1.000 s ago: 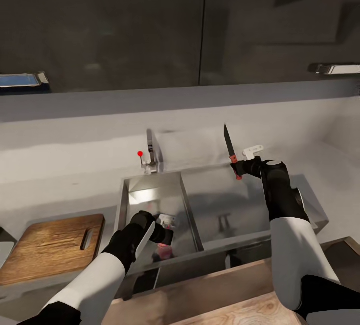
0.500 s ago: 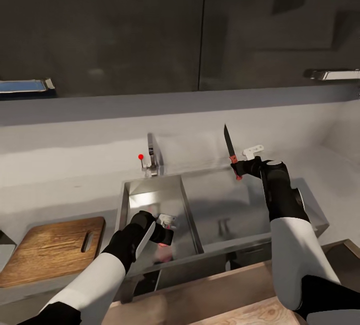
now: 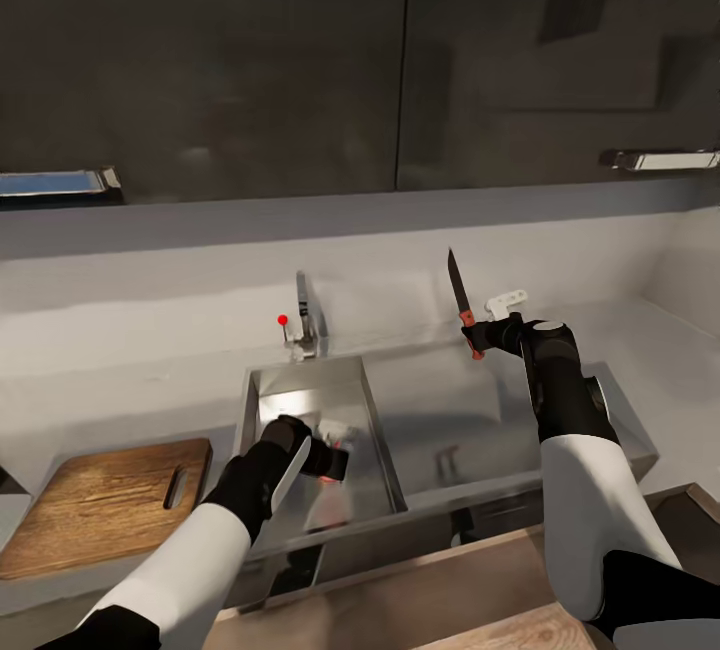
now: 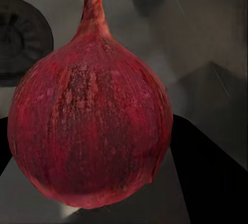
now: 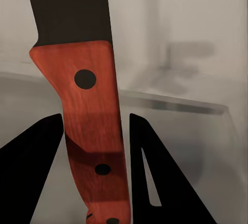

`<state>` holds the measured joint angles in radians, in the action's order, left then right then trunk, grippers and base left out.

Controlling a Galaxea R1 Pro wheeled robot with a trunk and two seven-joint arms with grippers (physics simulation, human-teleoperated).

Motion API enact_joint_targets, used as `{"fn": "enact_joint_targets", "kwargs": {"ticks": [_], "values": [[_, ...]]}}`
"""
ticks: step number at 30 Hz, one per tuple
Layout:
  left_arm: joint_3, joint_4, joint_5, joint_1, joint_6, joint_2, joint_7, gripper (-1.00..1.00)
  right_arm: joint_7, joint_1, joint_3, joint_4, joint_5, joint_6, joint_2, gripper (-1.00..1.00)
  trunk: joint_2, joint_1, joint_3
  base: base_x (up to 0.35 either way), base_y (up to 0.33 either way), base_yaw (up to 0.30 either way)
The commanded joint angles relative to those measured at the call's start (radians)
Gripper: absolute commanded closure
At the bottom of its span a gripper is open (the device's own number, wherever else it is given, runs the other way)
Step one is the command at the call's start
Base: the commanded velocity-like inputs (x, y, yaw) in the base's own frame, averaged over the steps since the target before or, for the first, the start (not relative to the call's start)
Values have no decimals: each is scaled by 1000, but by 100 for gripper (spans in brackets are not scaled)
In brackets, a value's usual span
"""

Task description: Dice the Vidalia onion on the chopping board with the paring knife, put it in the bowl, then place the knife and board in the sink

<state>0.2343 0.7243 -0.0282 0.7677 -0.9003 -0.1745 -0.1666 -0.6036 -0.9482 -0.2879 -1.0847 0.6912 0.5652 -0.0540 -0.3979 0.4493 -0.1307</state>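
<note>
A dark red Vidalia onion sits between the black fingers of my left gripper, which is shut on it low inside the sink basin, near the round drain. Only a red patch of the onion shows from the head. My right gripper is raised over the steel drainboard. It is shut on the reddish handle of the paring knife, blade pointing up. The chopping board lies on the countertop left of the sink. The bowl is out of view.
The chrome faucet with its red dot stands behind the basin. Dark wall cabinets hang above the light backsplash. A wooden surface lies in the foreground below the sink front.
The camera has shifted a little. The red onion now shows higher, between my left gripper's fingers, and the left hand has risen slightly in the basin. The right arm holds the knife still.
</note>
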Motion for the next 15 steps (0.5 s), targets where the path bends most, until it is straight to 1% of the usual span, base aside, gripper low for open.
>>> {"fn": "enact_joint_targets", "kwargs": {"ticks": [1, 6, 11, 13, 15], "values": [[1, 13, -1, 1, -5, 0, -1, 100, -10, -1, -4, -1, 10, 1, -1, 100, -2, 1, -1, 0, 0, 0], [2, 56, -1, 1, -4, 0, 0, 100, -10, -1, -4, -1, 10, 1, -1, 100, -2, 1, 8, 0, 0, 0], [2, 212, -1, -9, -2, 0, 2, 100, -10, -1, -4, -1, 10, 1, -1, 100, -2, 1, 16, 0, 0, 0], [2, 249, -1, -21, -2, 0, 2, 100, -10, -1, -4, -1, 10, 0, -1, 100, -2, 1, 19, 0, 0, 0], [2, 258, -1, -28, -2, 0, 2, 100, -10, -1, -4, -1, 10, 0, -1, 100, -2, 1, 22, 0, 0, 0]]}}
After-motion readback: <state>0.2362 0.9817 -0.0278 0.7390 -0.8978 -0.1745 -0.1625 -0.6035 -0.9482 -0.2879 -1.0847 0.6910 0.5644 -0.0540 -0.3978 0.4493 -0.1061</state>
